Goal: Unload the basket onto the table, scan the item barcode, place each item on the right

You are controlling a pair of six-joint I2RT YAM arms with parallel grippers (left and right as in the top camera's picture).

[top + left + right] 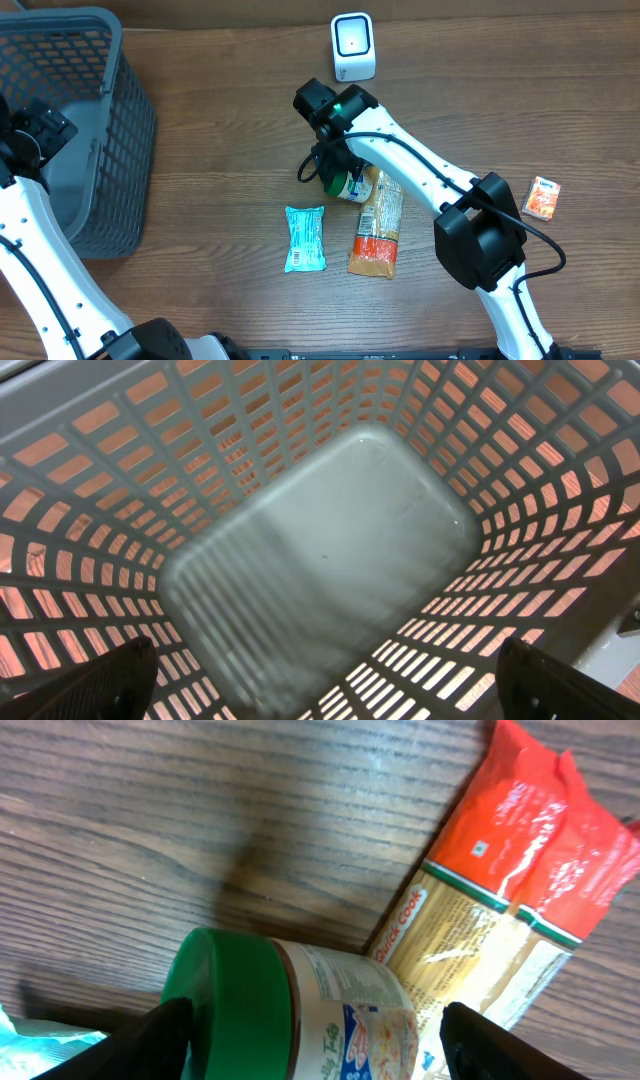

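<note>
A jar (347, 186) with a green lid lies on its side on the wooden table, near the orange pasta packet (378, 225). My right gripper (335, 165) hangs right over it. In the right wrist view the open right gripper (320, 1040) straddles the jar (300, 1010): one finger (165, 1035) is at the green lid, the other finger (490, 1040) stands off the label end with a gap. The white barcode scanner (353, 45) stands at the back of the table. My left gripper (320, 685) is wide open and empty above the grey basket (320, 550).
A teal snack packet (305, 238) lies left of the pasta packet. A small orange box (541, 197) sits at the right. The grey basket (90, 130) fills the left side, with my left arm (40, 130) over it.
</note>
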